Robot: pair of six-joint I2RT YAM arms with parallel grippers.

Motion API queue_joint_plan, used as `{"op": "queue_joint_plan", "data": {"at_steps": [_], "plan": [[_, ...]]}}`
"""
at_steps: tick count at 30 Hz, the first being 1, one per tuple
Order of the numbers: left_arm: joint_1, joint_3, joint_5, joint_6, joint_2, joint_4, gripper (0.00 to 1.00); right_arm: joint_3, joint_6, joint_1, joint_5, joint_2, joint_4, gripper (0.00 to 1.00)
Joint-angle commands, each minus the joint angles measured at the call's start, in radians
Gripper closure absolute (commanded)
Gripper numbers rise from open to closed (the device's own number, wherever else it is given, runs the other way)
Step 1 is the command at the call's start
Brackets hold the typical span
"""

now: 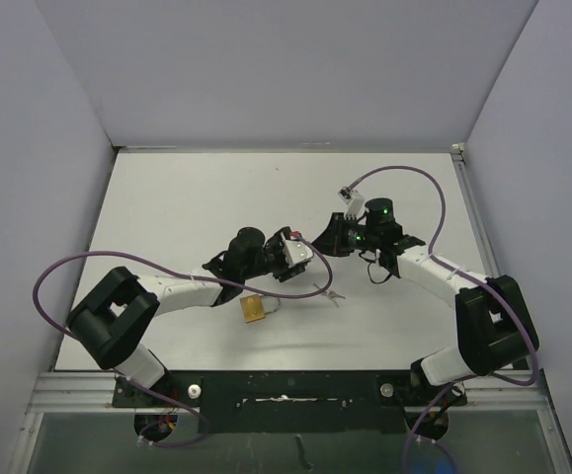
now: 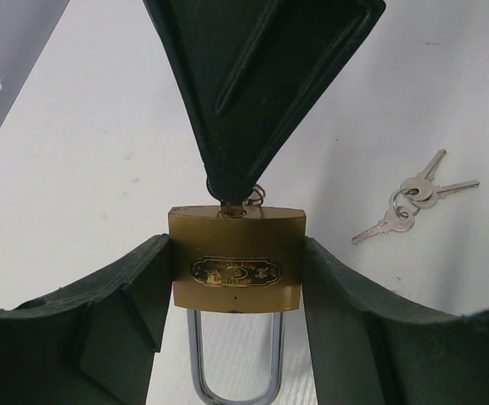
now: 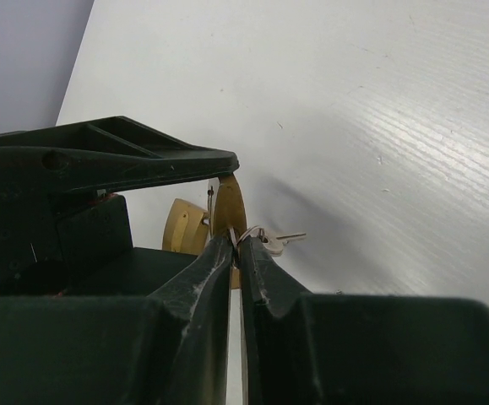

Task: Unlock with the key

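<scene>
Your left arm (image 1: 182, 293) reaches from the near-left corner toward the middle of the white table (image 1: 167, 207), with a purple cable (image 1: 58, 272) looping off its elbow. Just beside its forearm, on the near side, a second brass padlock (image 1: 255, 310) lies flat on the table, and neither gripper touches it.

Further right, your left gripper (image 2: 237, 249) grasps the padlock (image 2: 236, 272) you are to open. The left wrist camera shows the brass body clamped by its two sides between the dark fingers (image 2: 143, 287). Its nameplate faces the lens, and the steel shackle (image 2: 236, 363) points back toward the camera with both legs running into the body.

Meeting it from the right, your right gripper (image 3: 236, 245) presses in on the face of the padlock opposite the shackle. Its jaws are clenched to a narrow slit on the key (image 2: 230, 207), which sits at the keyhole. The fingers hide how deep the key has gone. A ring with a spare key (image 3: 274, 240) pokes out beside the fingertips.

On the table to the right in the left wrist view lies a loose bunch of keys (image 2: 413, 201), apart from the padlock and from both grippers. At the far right of the overhead view, your right arm (image 1: 463, 296) folds back to the near-right corner.
</scene>
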Motion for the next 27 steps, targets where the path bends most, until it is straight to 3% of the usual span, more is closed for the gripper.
{"op": "queue_joint_plan", "data": {"at_steps": [1, 16, 27], "plan": [[-0.007, 0.074, 0.044, -0.023, -0.032, 0.145, 1.0, 0.028, 0.005, 0.01, -0.017, 0.012, 0.069, 0.97], [-0.024, 0.105, -0.016, -0.04, -0.017, 0.161, 1.0, 0.074, 0.066, 0.008, -0.064, 0.075, 0.017, 1.0], [-0.043, 0.165, -0.118, -0.046, 0.037, 0.107, 1.0, 0.142, 0.205, -0.003, -0.065, 0.157, -0.04, 1.0]]}}
